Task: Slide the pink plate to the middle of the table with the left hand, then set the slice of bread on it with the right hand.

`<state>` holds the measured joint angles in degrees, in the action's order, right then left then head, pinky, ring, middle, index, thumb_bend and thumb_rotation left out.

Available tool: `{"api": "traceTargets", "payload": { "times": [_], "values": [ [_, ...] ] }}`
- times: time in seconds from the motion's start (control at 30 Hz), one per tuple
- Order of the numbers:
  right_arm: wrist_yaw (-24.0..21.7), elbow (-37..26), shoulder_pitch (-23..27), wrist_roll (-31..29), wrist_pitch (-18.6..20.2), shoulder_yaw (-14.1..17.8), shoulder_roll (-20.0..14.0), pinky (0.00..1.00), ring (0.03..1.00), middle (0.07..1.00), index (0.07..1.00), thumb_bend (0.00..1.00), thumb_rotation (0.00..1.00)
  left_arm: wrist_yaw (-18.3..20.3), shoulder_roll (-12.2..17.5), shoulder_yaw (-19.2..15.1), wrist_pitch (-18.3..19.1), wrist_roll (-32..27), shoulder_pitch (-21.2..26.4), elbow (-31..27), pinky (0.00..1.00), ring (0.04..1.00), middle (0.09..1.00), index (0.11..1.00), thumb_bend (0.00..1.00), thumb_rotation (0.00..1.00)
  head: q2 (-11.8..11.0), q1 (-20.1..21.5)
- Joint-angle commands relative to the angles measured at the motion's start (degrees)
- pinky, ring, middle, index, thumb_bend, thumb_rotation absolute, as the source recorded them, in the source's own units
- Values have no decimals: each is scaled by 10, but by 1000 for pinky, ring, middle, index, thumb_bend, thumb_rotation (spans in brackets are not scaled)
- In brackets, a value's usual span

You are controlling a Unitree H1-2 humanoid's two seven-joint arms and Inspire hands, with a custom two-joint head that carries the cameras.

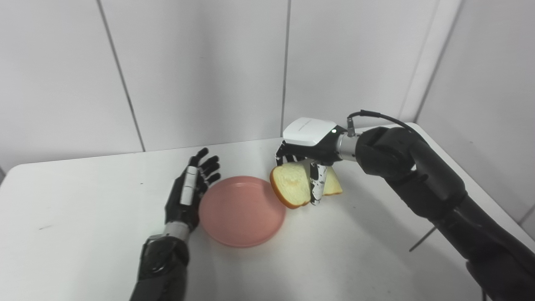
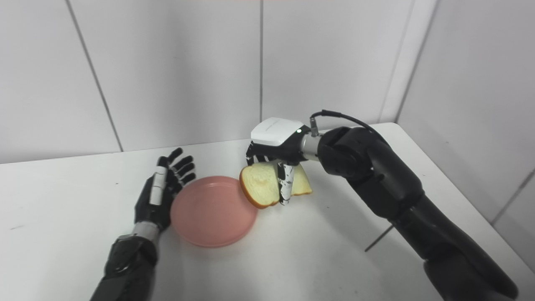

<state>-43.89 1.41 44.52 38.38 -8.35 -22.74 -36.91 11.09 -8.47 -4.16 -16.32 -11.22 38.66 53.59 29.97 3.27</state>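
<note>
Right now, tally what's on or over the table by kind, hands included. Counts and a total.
Round pink plastic plate, empty: 1
Slice of white bread with a brown crust, held by the right hand: 1
Black robot hands: 2, left hand open beside the plate, right hand shut on the bread
Total: 4

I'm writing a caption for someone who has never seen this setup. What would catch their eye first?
The bread, held tilted in the right robot hand just right of the pink plate at the table's middle. Next, the left robot hand, open with fingers spread, against the plate's left rim.
</note>
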Motion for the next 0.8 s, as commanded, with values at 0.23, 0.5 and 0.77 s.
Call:
{"api": "traceTargets", "payload": {
  "times": [0.23,0.5,0.77],
  "values": [
    [42,42,40,11,-61,-23,48,320,381,436,533,525,0,-21,-40,3,8,7,-32,87,801,838,818,851,889,787,-9,-36],
    [71,96,61,22,-86,-31,85,308,373,441,527,525,0,-25,-48,-1,-10,7,-21,109,795,841,832,856,861,792,-14,-56],
    [88,132,67,30,-102,-46,103,323,389,453,520,527,0,-25,-48,-6,-11,5,-24,111,822,838,815,842,844,773,-17,-67]
  ]
}}
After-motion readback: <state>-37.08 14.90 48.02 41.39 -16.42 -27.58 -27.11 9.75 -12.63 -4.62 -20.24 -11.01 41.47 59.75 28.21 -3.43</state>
